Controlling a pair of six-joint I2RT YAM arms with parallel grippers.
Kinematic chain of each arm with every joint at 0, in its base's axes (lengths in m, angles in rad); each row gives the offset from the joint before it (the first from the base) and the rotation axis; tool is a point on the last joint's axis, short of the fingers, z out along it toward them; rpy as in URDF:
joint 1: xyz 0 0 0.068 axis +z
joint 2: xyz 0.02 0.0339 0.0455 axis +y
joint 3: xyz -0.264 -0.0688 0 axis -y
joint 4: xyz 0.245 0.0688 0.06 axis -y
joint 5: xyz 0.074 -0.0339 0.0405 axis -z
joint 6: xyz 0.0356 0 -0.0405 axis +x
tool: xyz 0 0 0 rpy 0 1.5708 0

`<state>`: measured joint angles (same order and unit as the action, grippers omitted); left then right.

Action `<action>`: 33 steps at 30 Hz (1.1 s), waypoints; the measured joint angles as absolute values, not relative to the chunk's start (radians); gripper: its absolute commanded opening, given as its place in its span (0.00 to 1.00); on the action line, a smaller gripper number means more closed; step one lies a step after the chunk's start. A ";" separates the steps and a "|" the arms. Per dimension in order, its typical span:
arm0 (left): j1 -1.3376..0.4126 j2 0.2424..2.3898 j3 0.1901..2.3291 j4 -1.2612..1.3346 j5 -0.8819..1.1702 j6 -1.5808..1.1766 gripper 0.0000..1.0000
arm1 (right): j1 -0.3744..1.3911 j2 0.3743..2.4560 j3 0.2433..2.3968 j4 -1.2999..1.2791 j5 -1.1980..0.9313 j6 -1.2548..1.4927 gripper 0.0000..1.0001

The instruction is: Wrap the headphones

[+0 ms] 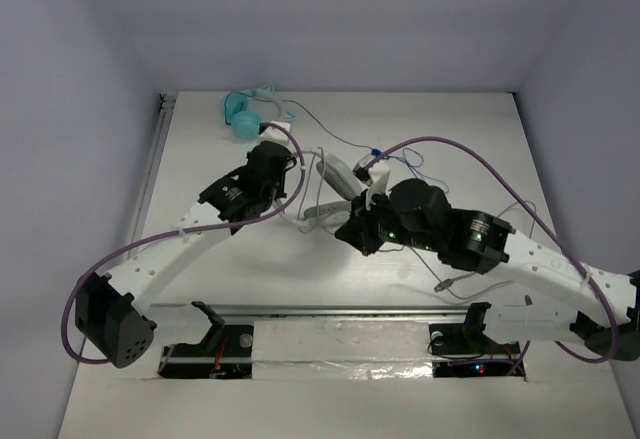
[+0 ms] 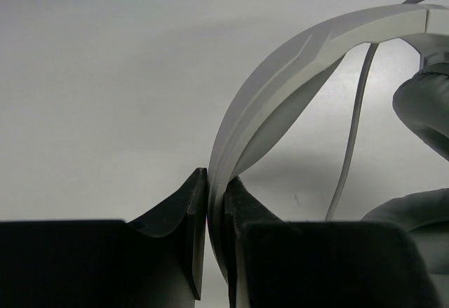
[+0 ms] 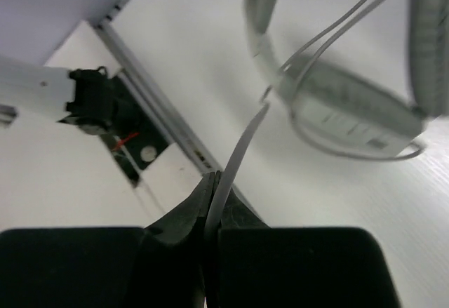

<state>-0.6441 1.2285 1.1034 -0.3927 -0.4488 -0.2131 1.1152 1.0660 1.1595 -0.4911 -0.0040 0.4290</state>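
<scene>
Over table (image 1: 200, 139), left hand (image 2: 214, 182) on headband (image 2: 295, 55), right hand (image 3: 214, 182) on cable (image 3: 238, 154)

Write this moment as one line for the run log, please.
left gripper: shut on headband | right gripper: shut on grey cable | teal headphones: not held, far side

my fingers (image 2: 184, 241) are matte black. the wide-banded plastic over-ear headphones (image 2: 280, 87) are white, their oval ear pads (image 2: 421, 108) grey, the long thin cable (image 3: 237, 161) pale grey. the flat table (image 1: 300, 269) is plain white; the smaller headphones (image 1: 243, 117) teal.
</scene>
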 measured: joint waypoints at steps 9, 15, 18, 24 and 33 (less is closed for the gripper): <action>-0.746 1.220 1.031 -0.441 -0.328 -0.165 0.00 | 1.121 1.219 1.292 -0.655 0.378 0.308 0.00; -0.746 1.166 0.991 -0.447 -0.254 -0.149 0.00 | 1.103 1.269 1.293 -0.663 0.576 0.259 0.00; -0.746 1.139 0.990 -0.440 -0.218 -0.146 0.00 | 1.060 1.273 1.288 -0.641 0.624 0.238 0.00; -0.746 1.110 0.987 -0.387 -0.166 -0.153 0.00 | 0.946 1.282 1.254 -0.577 0.630 0.212 0.00; -0.744 1.103 0.987 -0.364 -0.111 -0.154 0.00 | 0.828 1.337 1.229 -0.494 0.551 0.188 0.09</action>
